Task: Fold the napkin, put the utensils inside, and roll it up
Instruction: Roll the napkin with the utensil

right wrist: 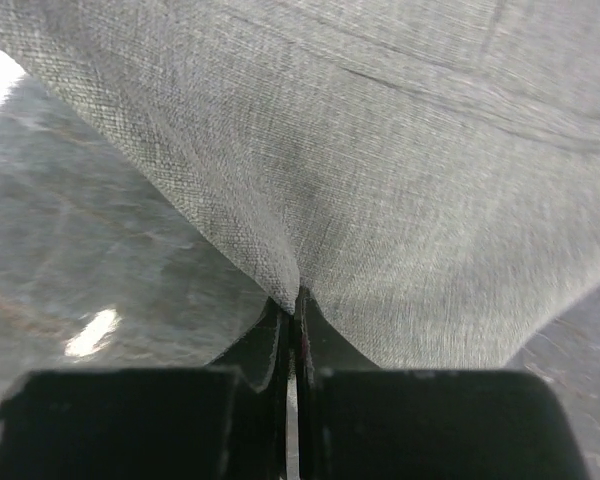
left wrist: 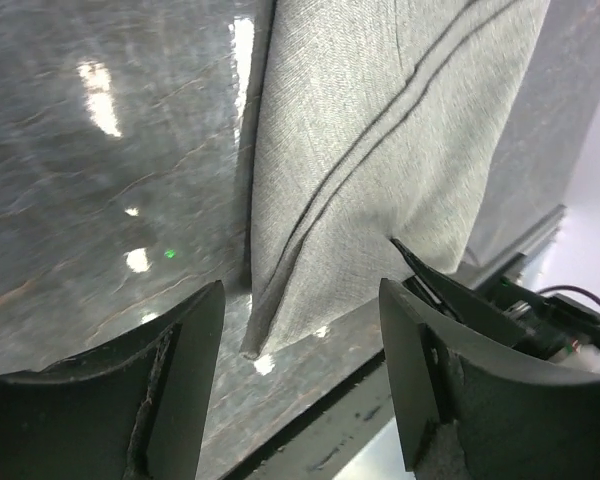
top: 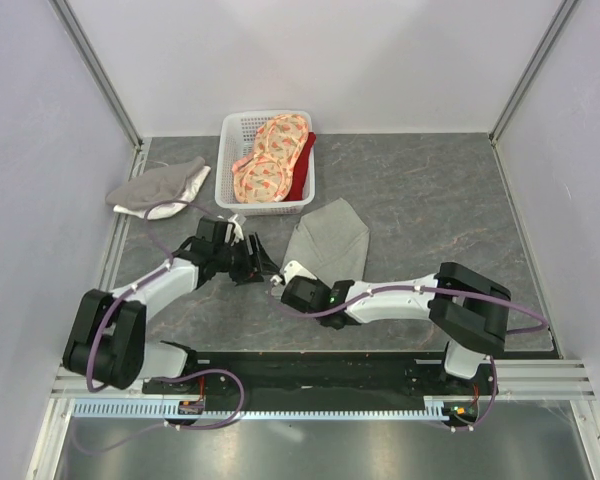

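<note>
From above, the napkin (top: pixel 328 240) lies on the desk (top: pixel 430 200) a little left of centre, tapering from a broad far end to a narrow near-left corner. Both arms reach in to that corner. The right claw (top: pixel 286 277) is on the cloth's edge and the left claw (top: pixel 262 268) sits just to its left. At the far side a white basket (top: pixel 242 150) holds orange-pink patterned cloths (top: pixel 270 160) and something red. A smaller grey-and-white cloth (top: pixel 160 188) lies at the far left.

The left wrist view shows its own fingers (left wrist: pixel 170 390) standing apart with nothing between them, above the napkin's near edge. Long creases and a doubled hem run along the cloth, and the dark tip of the other claw pinches the edge at the right.

The right wrist view shows that claw's jaws together, clamped on a puckered bit of the napkin's edge, with cloth filling the frame beyond.

The folding step looks to be in hand. The next move probably calls for the right claw to carry its pinched corner across the cloth while the left one steadies or takes another edge. No fork shows in any view, so it would have to be found before the filling step.

The desk is dark grey, marbled and glossy, with bright glare spots. Pale walls and metal corner posts enclose it.
</note>
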Action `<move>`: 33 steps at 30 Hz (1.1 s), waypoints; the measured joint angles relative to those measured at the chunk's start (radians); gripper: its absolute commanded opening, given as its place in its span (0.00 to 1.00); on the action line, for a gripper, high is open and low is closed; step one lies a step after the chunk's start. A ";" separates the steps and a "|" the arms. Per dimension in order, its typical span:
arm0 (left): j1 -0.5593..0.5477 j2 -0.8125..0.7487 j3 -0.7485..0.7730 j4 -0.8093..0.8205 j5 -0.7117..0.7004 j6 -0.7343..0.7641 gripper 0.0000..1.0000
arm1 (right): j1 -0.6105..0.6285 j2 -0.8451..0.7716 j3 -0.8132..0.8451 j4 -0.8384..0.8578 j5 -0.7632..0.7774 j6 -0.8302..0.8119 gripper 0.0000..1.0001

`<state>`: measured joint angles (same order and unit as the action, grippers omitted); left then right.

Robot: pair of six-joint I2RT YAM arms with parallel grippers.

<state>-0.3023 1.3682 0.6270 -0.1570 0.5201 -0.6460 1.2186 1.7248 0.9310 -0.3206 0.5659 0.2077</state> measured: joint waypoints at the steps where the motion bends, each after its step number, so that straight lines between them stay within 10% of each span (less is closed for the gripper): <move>1: 0.000 -0.026 -0.013 -0.003 -0.019 0.008 0.70 | -0.014 -0.002 0.014 -0.018 -0.045 -0.001 0.00; 17: -0.119 -0.355 -0.138 -0.036 -0.225 0.044 0.72 | -0.274 0.050 0.192 -0.220 -0.783 0.032 0.00; 33: -0.261 -0.353 -0.142 -0.043 -0.363 0.056 0.71 | -0.502 0.195 0.156 -0.148 -1.287 0.028 0.00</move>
<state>-0.5629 1.0149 0.4847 -0.2001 0.1570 -0.5896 0.7166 1.9198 1.0866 -0.4690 -0.7208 0.2356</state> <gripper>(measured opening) 0.712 0.012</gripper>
